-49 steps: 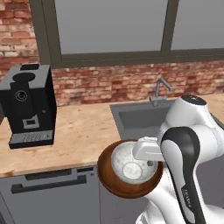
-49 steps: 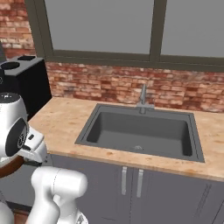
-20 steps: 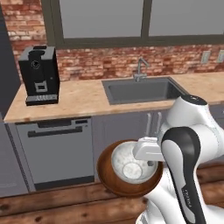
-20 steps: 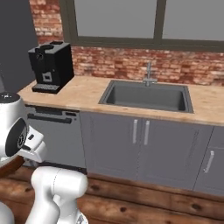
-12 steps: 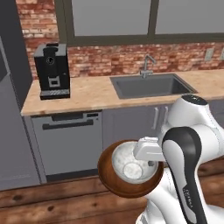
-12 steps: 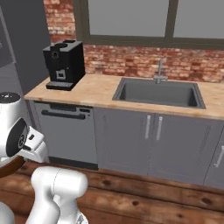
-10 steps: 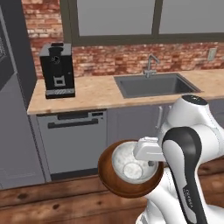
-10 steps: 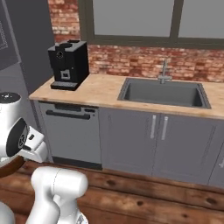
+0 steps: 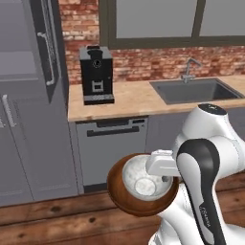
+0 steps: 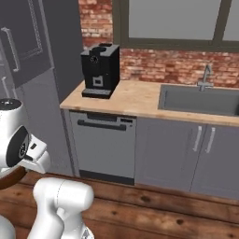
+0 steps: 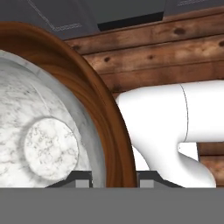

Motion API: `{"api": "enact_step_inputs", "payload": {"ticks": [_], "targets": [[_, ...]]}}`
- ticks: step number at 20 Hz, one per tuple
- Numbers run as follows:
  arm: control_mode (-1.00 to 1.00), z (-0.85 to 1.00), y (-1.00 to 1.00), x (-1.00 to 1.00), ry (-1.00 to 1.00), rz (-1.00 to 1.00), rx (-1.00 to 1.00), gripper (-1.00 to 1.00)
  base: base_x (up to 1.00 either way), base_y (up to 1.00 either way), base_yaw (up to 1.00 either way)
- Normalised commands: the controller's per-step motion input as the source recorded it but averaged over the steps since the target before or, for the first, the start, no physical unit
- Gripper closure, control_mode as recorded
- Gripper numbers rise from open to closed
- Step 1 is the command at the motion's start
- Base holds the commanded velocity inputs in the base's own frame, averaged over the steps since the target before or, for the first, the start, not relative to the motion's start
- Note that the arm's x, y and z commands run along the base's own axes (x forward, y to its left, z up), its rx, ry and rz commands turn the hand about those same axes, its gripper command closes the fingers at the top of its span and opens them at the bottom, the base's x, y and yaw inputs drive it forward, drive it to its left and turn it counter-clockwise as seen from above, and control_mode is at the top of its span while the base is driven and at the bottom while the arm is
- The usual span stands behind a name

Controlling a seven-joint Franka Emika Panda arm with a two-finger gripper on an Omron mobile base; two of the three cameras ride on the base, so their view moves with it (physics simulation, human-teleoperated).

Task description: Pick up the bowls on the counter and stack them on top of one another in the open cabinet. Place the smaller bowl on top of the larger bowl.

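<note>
Your hand (image 11: 113, 177) sits low in front of the robot, above the wood-plank floor (image 9: 57, 217), well clear of the light tan wood-grain tabletop (image 9: 131, 98). In hand view the two dark fingertips (image 11: 81, 179) straddle the rim of the wide dark brown wooden bowl (image 9: 119, 194): one tip inside, one outside, jaws part closed on the rim wall. So you're gripping the brown bowl by its edge.

Small white marbled bowl (image 9: 143, 177) sits nested inside the brown one, approx. centred, upright. Both bowls ride together, roughly level in left base view. In right base view just a sliver of brown rim (image 10: 10, 178) peeks under the white arm.

Tall matte grey cabinet (image 9: 28, 119) stands at the left, w/ its shelf recess (image 9: 16, 72) above panelled doors w/ silver bar handles. Bowls are well apart from it, lower than the shelf.

On the tabletop: black coffee machine (image 9: 95, 74) nr the cabinet end; dark grey inset sink (image 9: 196, 90) w/ faucet to the right. Grey dishwasher front (image 9: 112, 153) is directly behind the bowls.
</note>
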Motion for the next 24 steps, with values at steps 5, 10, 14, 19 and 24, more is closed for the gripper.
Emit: {"api": "enact_step_inputs", "payload": {"ticks": [5, 10, 14, 19, 24], "targets": [[1.00, 0.00, 0.00, 0.00, 0.00, 0.00, 0.00, 1.00, -0.17, 0.85, 0.00], [1.00, 0.00, 0.00, 0.00, 0.00, 0.00, 0.00, 1.00, -0.16, 0.83, 0.00], [1.00, 0.00, 0.00, 0.00, 0.00, 0.00, 0.00, 1.00, -0.15, 0.85, 0.00], [1.00, 0.00, 0.00, 0.00, 0.00, 0.00, 0.00, 1.00, -0.14, 0.79, 0.00], [1.00, 0.00, 0.00, 0.00, 0.00, 0.00, 0.00, 1.00, -0.15, 0.59, 0.00]]}}
